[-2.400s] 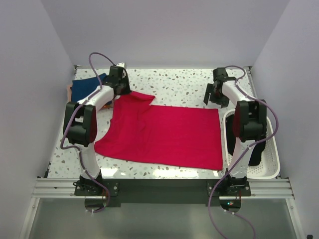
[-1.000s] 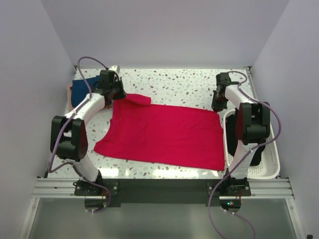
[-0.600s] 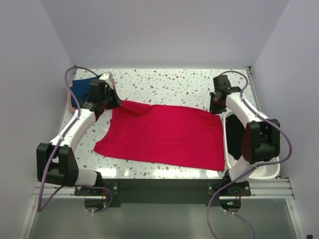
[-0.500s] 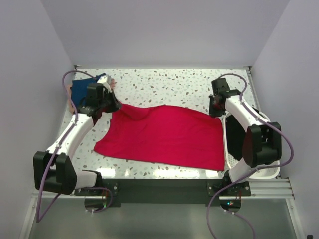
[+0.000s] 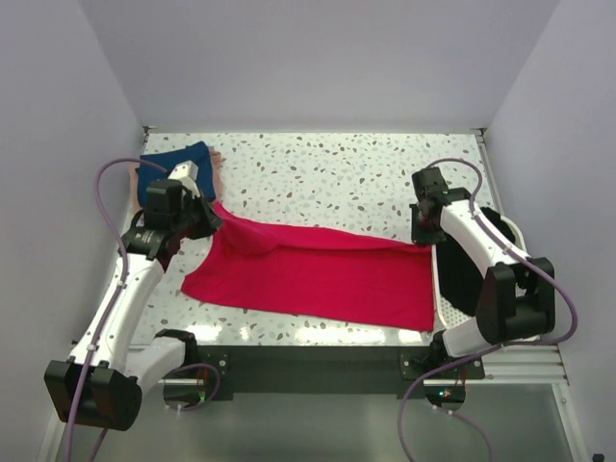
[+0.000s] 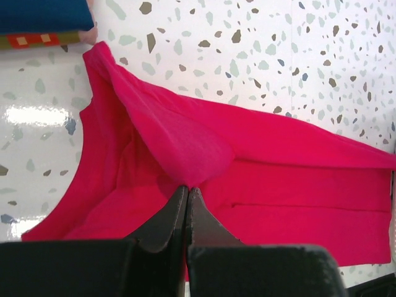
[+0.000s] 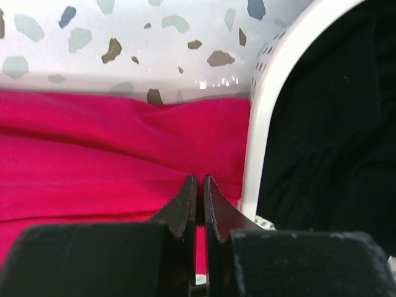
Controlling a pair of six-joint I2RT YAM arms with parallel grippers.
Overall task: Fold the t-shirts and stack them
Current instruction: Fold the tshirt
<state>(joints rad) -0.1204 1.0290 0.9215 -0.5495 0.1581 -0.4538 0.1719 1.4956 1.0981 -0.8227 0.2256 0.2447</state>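
The speckled table (image 5: 337,173) carries the job, and part of it is covered by the crimson t-shirt (image 5: 318,274), spread sideways across the middle. Its near hem lies flat close to the table's front edge. Its far edge is raised and draped between your two arms.

At the right stands the white basket (image 7: 272,99) with black t-shirts (image 7: 328,124) inside. Its rim is just beside the red cloth's right corner. At the far left corner lies the folded navy t-shirt (image 5: 173,162), apart from the red one.

Your left gripper (image 6: 187,189) is pinched tight on a bunched fold near the sleeve, with no gap between the fingers. Your right gripper (image 7: 199,179) is likewise closed down on a thin bite of the far right corner.

Watch three things as you bring that edge toward you:

- **Snag or slip on the right.** This grip looks shallow and sits against the basket rim, so a snag there could pull the corner free.
- **Crooked fold on the left.** This hold takes a bunch, not a clean edge, so the sleeve may tuck under and leave a lumpy fold.
- **Skew or slide.** If one arm leads the other, the fold line will likely skew, and dragging may push the near hem off the table.
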